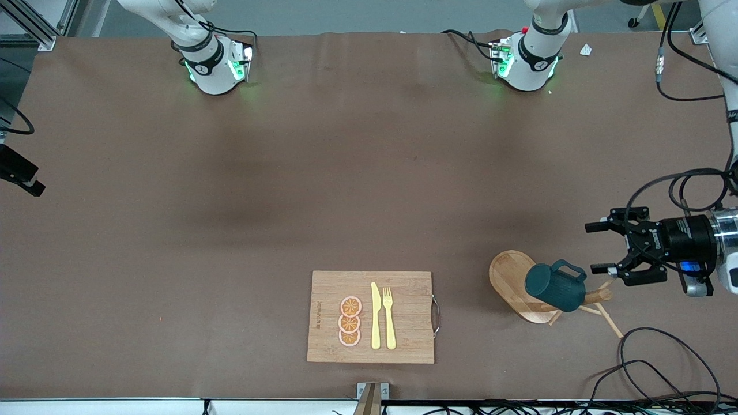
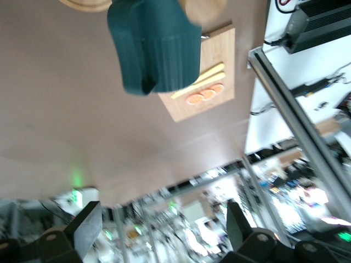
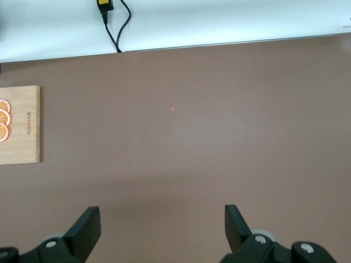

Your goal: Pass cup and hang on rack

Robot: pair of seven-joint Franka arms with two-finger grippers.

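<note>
The dark teal ribbed cup (image 1: 554, 287) rests on the wooden rack (image 1: 511, 278), against its post, with the loop handle toward my left gripper. The peg that carries it is hidden. My left gripper (image 1: 592, 248) is open and empty, up in the air just beside the cup's handle, at the left arm's end of the table. In the left wrist view the cup (image 2: 155, 46) shows apart from the open gripper (image 2: 162, 230). My right gripper (image 3: 162, 224) is open and empty over bare table; its tip shows at the left edge of the front view.
A wooden cutting board (image 1: 403, 288) with a yellow knife, a yellow fork and three orange slices lies near the front camera. It also shows in the right wrist view (image 3: 22, 137). Black cables (image 1: 651, 369) loop on the table close to the rack.
</note>
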